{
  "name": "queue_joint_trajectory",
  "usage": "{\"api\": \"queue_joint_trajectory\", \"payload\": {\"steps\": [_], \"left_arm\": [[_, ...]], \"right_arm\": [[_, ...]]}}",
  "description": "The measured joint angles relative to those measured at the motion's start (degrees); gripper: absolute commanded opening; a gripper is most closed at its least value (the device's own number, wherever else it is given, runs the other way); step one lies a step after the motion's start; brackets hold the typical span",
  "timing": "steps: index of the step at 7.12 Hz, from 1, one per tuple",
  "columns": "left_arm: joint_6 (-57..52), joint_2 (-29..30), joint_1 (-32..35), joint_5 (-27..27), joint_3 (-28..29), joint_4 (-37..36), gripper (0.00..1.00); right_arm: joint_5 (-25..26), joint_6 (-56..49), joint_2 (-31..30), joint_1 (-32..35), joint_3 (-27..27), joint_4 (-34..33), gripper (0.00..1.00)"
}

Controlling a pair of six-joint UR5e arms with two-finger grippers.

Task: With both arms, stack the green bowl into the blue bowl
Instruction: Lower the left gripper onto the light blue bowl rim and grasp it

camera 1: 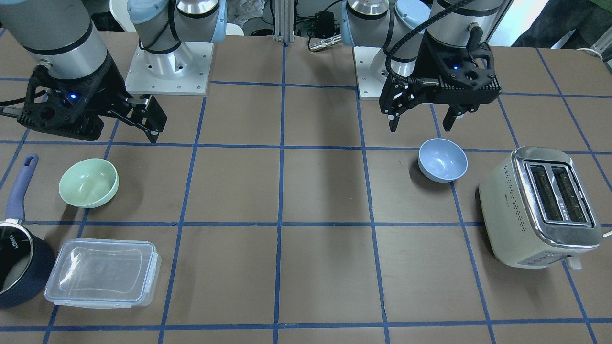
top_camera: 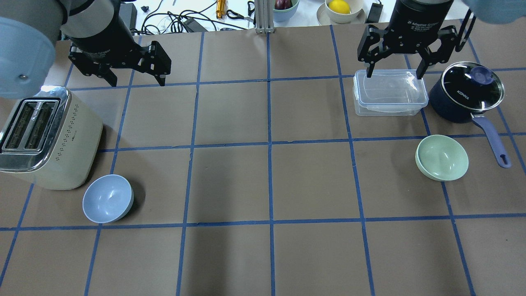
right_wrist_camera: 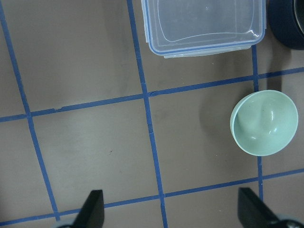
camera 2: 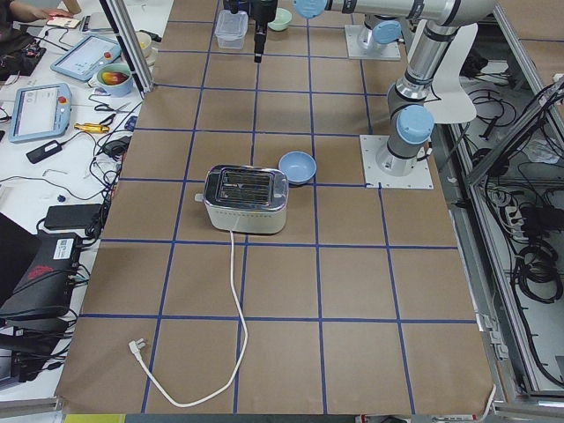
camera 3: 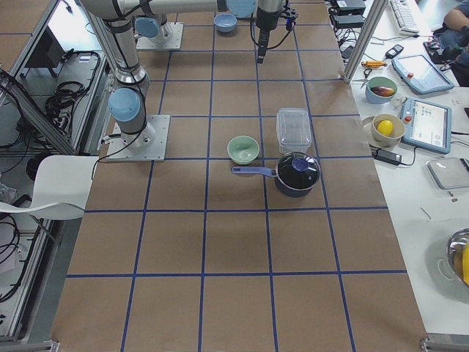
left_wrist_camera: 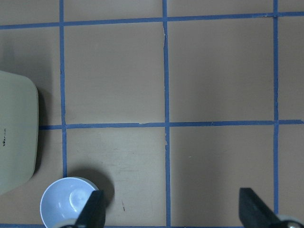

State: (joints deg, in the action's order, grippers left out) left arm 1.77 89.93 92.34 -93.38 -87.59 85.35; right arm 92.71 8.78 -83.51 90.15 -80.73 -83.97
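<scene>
The green bowl stands upright on the table on my right side; it also shows in the overhead view and the right wrist view. The blue bowl stands upright on my left side next to the toaster, and shows in the overhead view and the left wrist view. My left gripper is open and empty, high above the table beyond the blue bowl. My right gripper is open and empty, high over bare table beside the green bowl.
A cream toaster stands right beside the blue bowl, its cord trailing off. A lidded clear container and a navy saucepan, its handle pointing past the green bowl, sit near that bowl.
</scene>
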Motion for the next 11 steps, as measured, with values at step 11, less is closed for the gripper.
{"api": "queue_joint_trajectory", "payload": {"steps": [11], "left_arm": [[-3.6, -2.3, -9.1, -6.1, -38.0, -27.5, 1.0]], "right_arm": [[0.5, -0.9, -0.1, -0.3, -0.5, -1.6, 1.0]]}}
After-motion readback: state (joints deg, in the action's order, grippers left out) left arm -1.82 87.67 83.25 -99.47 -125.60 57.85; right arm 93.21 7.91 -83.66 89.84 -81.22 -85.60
